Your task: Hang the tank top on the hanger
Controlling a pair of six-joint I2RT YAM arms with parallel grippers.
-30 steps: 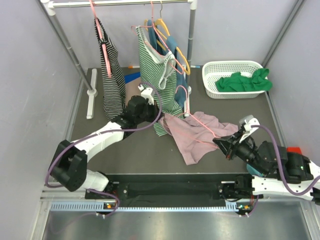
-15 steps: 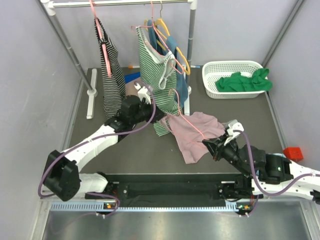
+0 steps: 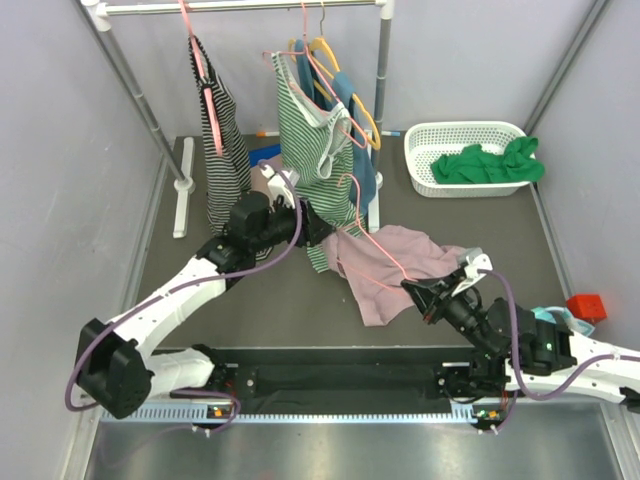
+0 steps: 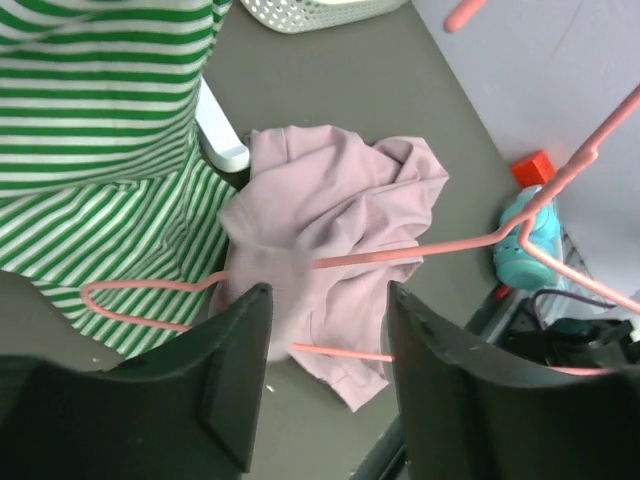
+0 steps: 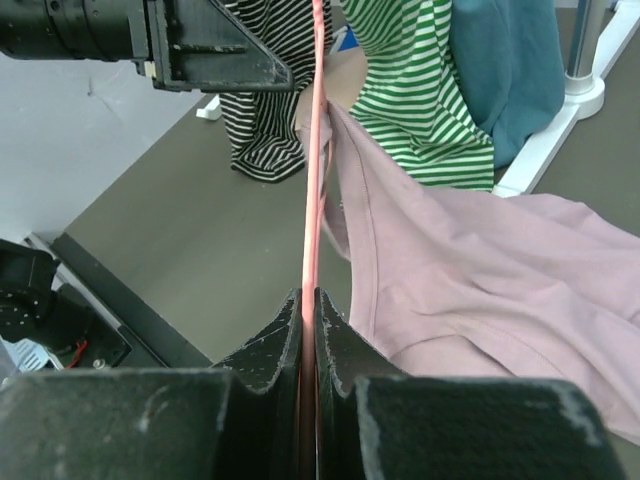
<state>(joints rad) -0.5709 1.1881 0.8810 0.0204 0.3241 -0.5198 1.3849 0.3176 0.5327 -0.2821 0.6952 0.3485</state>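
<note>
On table [image 3: 250,300], tank top [image 3: 395,262] crumpled, right jaws pinching hanger [image 5: 312,150], left jaws parted

Green cloth [image 3: 488,164] in white basket [image 3: 447,133].

Overhead plus close wrists; common tank top [image 3: 375,295]

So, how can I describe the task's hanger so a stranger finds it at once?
Start at the clothes rail at the table's back; in front of its right post a mauve tank top lies crumpled. The hanger is the thin salmon-pink wire across that top, pinched by the right gripper; the yellow hanger hangs on the rail.
</note>
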